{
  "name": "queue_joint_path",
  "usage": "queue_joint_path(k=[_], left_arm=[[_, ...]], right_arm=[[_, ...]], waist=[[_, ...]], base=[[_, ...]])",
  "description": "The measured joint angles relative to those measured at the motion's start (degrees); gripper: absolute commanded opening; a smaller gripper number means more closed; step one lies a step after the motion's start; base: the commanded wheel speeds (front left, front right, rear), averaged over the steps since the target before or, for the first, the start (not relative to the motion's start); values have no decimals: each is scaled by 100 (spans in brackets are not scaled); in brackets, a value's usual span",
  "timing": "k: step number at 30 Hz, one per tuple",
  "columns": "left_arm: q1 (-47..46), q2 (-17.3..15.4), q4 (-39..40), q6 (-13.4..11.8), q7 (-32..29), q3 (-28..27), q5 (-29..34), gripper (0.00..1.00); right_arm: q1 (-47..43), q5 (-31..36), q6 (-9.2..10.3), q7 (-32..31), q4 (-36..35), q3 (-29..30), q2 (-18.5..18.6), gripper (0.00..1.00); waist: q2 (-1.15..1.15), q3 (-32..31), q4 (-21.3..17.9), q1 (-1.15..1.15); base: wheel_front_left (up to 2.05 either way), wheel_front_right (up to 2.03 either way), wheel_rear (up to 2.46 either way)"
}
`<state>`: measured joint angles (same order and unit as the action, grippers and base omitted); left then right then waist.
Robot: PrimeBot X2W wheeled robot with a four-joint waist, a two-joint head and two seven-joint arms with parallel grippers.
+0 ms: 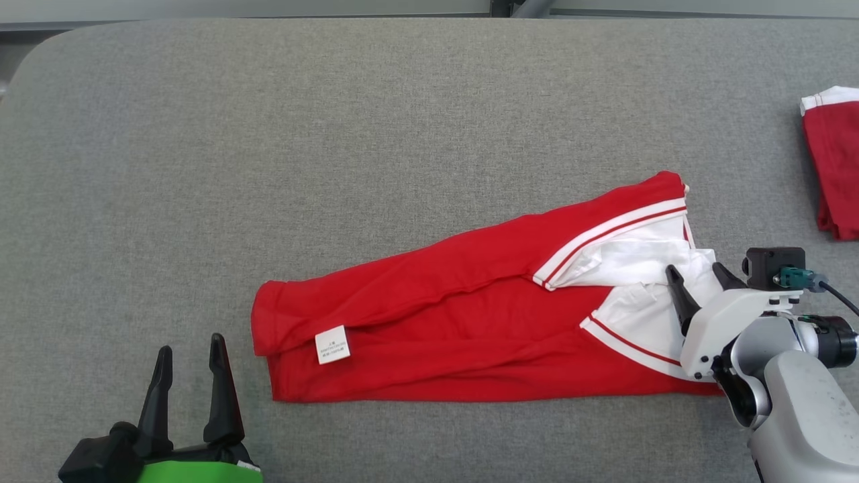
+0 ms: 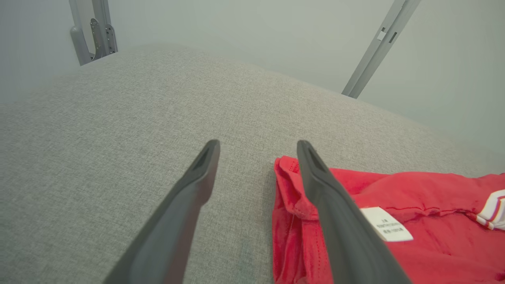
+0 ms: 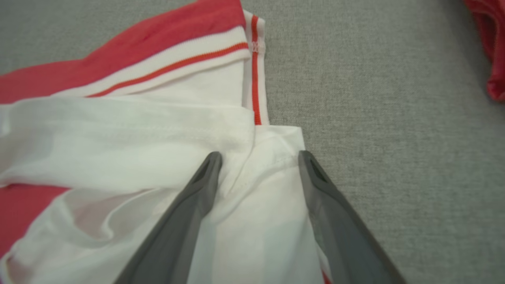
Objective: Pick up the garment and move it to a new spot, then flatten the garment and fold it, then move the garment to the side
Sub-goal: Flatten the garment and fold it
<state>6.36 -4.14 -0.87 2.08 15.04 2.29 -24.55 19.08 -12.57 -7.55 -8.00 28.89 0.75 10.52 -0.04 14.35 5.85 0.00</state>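
The garment (image 1: 463, 322) is red with white striped trim and a white inner part, lying long and partly folded across the grey table (image 1: 335, 134); a white label (image 1: 333, 345) shows near its left end. My right gripper (image 1: 698, 272) is open over the white part at the garment's right end, fingers (image 3: 193, 197) spread above the white cloth (image 3: 252, 205) with nothing pinched. My left gripper (image 1: 191, 349) stands open at the lower left, just off the garment's left end. In the left wrist view the left gripper (image 2: 258, 146) hovers by the red hem (image 2: 292, 197).
A second red garment with a white band (image 1: 832, 161) lies at the table's right edge, also seen as a red garment edge (image 3: 489, 47) in the right wrist view. Grey metal frame posts (image 2: 378, 47) stand beyond the table's far edge. Bare cushion spreads behind and left.
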Motion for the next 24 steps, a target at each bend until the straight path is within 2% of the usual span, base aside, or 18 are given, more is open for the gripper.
queue_joint_path(k=[15, 16, 17, 18, 19, 24], left_arm=[[-19, 110, -113, 138, 0, -136, 51, 100], [-20, 111, -115, 146, 0, -140, 51, 100], [-21, 112, -119, 149, 0, -137, 51, 100], [-24, 113, -123, 152, 0, -136, 55, 100], [-29, 114, -124, 153, 0, -135, 62, 100], [-98, 118, -122, 168, 0, -175, 90, 100]], right_arm=[[-115, -520, 1, -675, -97, -164, 145, 100], [-114, -603, 10, -703, -116, -208, 144, 77], [-113, -705, 20, -709, -123, -243, 145, 41], [-105, -794, 22, -713, -126, -290, 145, 16], [-90, -877, 34, -712, -131, -360, 147, 0], [4, -1504, 23, -635, -105, -586, 196, 0]], waist=[[0, -53, 65, 0], [0, -44, 62, 0], [0, -35, 60, 0], [0, -23, 58, 0], [0, -11, 57, 0], [0, 6, 69, 0]], base=[[0, 0, 0], [0, 0, 0], [0, 0, 0], [0, 0, 0], [0, 0, 0], [0, 0, 0]])
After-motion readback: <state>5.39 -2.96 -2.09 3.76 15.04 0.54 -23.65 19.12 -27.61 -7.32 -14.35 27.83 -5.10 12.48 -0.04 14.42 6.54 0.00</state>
